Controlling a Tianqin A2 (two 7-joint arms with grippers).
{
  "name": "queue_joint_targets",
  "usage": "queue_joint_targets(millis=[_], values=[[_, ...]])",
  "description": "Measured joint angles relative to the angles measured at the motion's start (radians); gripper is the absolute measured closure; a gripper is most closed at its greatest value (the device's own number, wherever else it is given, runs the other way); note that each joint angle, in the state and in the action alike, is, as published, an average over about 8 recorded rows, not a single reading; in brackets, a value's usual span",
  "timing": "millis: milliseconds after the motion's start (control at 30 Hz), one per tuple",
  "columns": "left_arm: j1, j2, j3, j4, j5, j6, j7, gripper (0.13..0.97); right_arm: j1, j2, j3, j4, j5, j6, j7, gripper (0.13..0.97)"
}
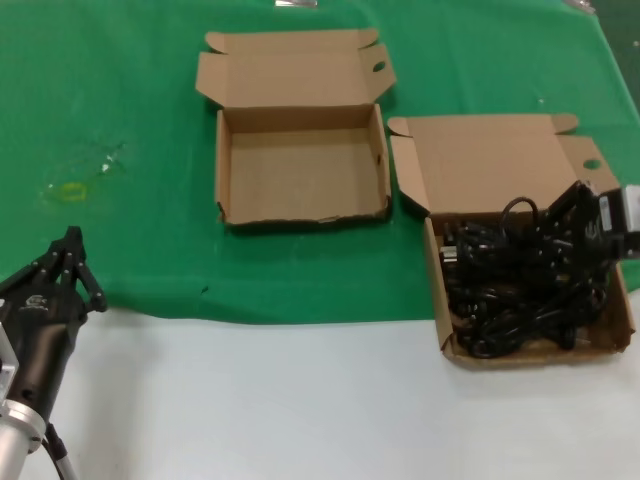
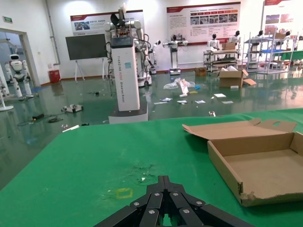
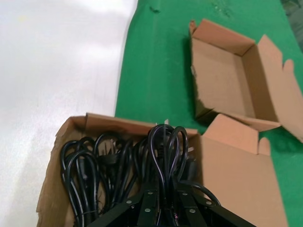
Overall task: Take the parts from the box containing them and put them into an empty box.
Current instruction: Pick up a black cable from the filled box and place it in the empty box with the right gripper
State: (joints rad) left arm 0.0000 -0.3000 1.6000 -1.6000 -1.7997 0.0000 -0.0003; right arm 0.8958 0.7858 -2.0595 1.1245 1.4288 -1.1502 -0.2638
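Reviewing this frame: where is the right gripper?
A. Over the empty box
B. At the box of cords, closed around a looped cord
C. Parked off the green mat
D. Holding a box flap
B. The right gripper is over the box of cords, its fingers pinched on a looped black cord; the empty box holds nothing.

The left gripper [image 1: 72, 262] is showing as a matte black linkage of slim bars tapering to a point, pinned with small silver screws [image 2: 148, 212]. Its black body is carrying a pale logo and joining a silver cuff at about 7 o'clock, with a thin black cable trailing. The right gripper [image 1: 583, 222] is looking black too, with what may be a white-labelled block at 3 o'clock.
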Motion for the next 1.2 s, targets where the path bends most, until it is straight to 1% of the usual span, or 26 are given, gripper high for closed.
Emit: queue_joint_targets(millis=[300, 567, 867, 1200], values=[[0.0, 0.0, 0.0, 0.0, 0.0, 0.0, 0.0, 0.953, 0.05, 0.026, 0.008, 0.077, -0.01, -0.054, 0.127, 0.907], [0.0, 0.0, 0.0, 0.0, 0.0, 0.0, 0.0, 0.953, 0.1, -0.02, -0.004, 0.082, -0.038, -0.053, 0.222, 0.909], [0.0, 0.0, 0.0, 0.0, 0.0, 0.0, 0.0, 0.953, 0.156, -0.117, -0.037, 0.008, -0.086, -0.008, 0.233, 0.91], [0.0, 0.0, 0.0, 0.0, 0.0, 0.0, 0.0, 0.953, 0.219, -0.243, -0.072, -0.119, -0.109, 0.041, 0.185, 0.911]])
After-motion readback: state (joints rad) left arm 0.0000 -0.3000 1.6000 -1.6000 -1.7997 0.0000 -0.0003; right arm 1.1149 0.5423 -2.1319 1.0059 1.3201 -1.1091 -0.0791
